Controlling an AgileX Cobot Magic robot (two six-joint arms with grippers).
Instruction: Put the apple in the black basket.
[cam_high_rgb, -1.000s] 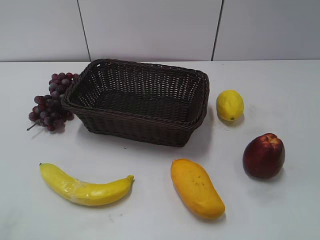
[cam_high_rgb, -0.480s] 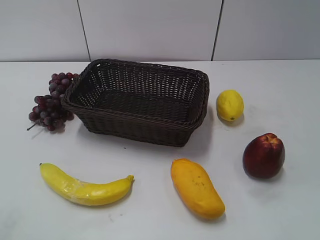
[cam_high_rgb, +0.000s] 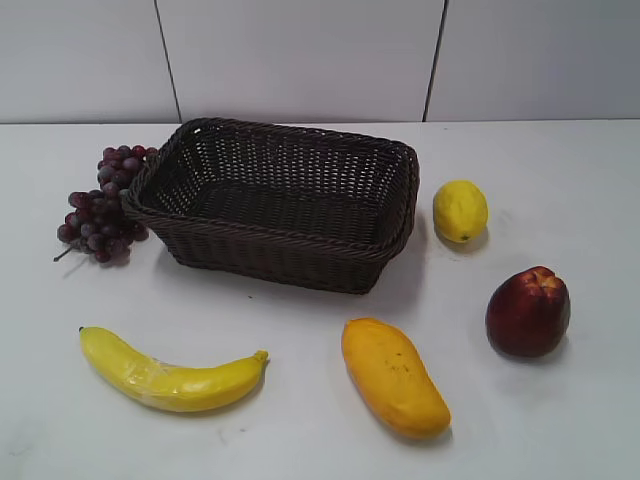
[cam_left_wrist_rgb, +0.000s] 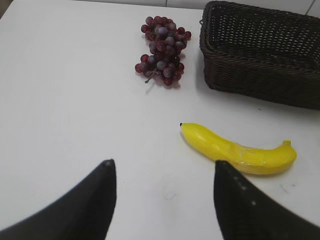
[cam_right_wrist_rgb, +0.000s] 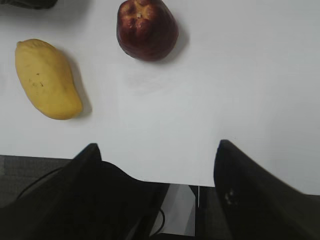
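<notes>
The dark red apple (cam_high_rgb: 527, 311) sits on the white table at the right; it also shows at the top of the right wrist view (cam_right_wrist_rgb: 147, 29). The black basket (cam_high_rgb: 282, 200), a dark woven wicker one, stands empty at the back middle; its corner shows in the left wrist view (cam_left_wrist_rgb: 260, 55). My right gripper (cam_right_wrist_rgb: 157, 147) is open and empty above the table's near edge, well short of the apple. My left gripper (cam_left_wrist_rgb: 162, 165) is open and empty above bare table, near the banana. Neither gripper shows in the exterior view.
A yellow lemon (cam_high_rgb: 460, 210) lies right of the basket. An orange mango (cam_high_rgb: 393, 375) lies front middle, left of the apple (cam_right_wrist_rgb: 47, 78). A banana (cam_high_rgb: 170, 372) lies front left (cam_left_wrist_rgb: 239, 150). Purple grapes (cam_high_rgb: 105, 200) lie left of the basket (cam_left_wrist_rgb: 162, 47).
</notes>
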